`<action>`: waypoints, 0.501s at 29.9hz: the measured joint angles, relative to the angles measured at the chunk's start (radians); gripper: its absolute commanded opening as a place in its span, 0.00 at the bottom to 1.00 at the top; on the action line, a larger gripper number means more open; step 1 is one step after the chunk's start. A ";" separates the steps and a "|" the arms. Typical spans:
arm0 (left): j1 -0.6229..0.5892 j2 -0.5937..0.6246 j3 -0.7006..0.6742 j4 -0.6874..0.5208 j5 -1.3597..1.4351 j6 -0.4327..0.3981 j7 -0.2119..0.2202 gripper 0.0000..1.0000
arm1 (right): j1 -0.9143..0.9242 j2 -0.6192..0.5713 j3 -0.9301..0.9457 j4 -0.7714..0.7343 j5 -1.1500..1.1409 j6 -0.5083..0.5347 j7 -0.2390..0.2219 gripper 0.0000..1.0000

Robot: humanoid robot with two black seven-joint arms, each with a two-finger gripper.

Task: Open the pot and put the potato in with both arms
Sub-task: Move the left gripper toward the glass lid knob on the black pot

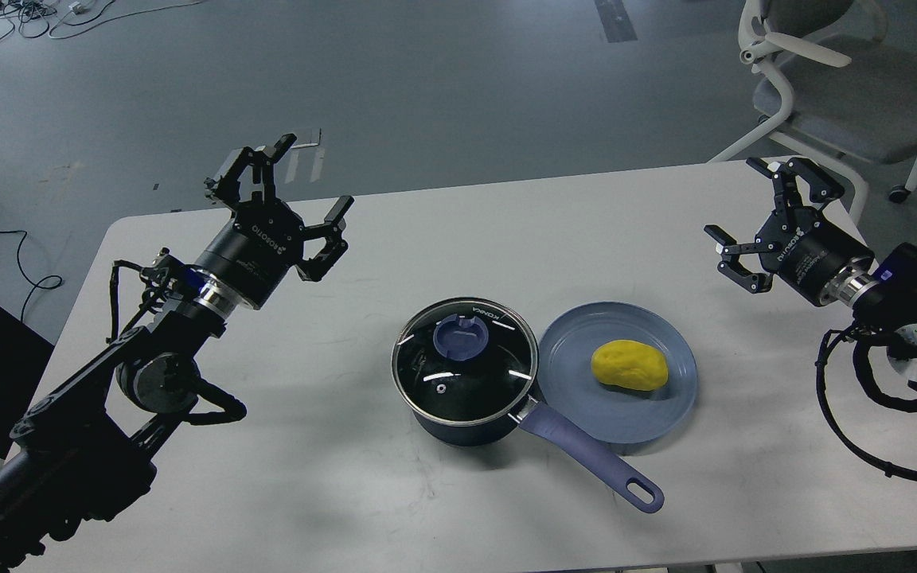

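Yellow potato (pixel 630 364) lies on plate (pixel 578 398) beside lidded pot (pixel 466 414).

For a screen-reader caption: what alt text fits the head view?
A lidded pot sits mid-table beside a blue plate holding a yellow potato. The left gripper and right gripper hover open at either side, touching nothing.
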 measured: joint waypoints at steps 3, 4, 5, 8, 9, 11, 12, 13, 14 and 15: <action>0.006 -0.003 -0.007 0.000 0.000 0.001 0.000 0.98 | -0.005 -0.001 0.000 -0.001 0.000 0.000 0.000 1.00; 0.007 -0.004 -0.008 0.000 0.000 0.001 0.000 0.98 | -0.005 0.001 0.001 -0.001 0.000 0.000 0.000 1.00; 0.007 -0.005 -0.009 0.000 0.000 0.002 0.000 0.98 | -0.006 0.003 0.002 -0.001 0.000 0.000 0.000 1.00; 0.009 -0.016 -0.009 0.004 0.000 0.002 0.000 0.98 | -0.006 0.009 0.009 -0.003 -0.001 0.000 0.000 1.00; 0.010 -0.019 -0.008 0.010 0.000 -0.001 0.000 0.98 | -0.006 0.010 0.010 -0.004 -0.001 0.000 0.000 1.00; 0.015 -0.023 -0.002 0.028 0.000 -0.016 0.001 0.98 | -0.006 0.010 0.011 -0.007 0.000 0.000 0.000 1.00; 0.022 -0.023 -0.002 0.036 -0.001 -0.025 0.001 0.98 | -0.006 0.010 0.011 -0.009 -0.001 0.000 0.000 1.00; 0.032 -0.022 -0.002 0.047 -0.004 -0.034 0.001 0.98 | -0.007 0.009 0.011 -0.013 -0.001 0.000 0.000 1.00; 0.044 -0.014 -0.002 0.058 -0.006 -0.042 0.001 0.98 | -0.010 0.007 0.011 -0.019 0.000 0.000 0.000 1.00; 0.050 -0.006 -0.003 0.067 -0.008 -0.044 0.001 0.98 | -0.015 0.006 0.011 -0.027 -0.001 0.000 0.000 1.00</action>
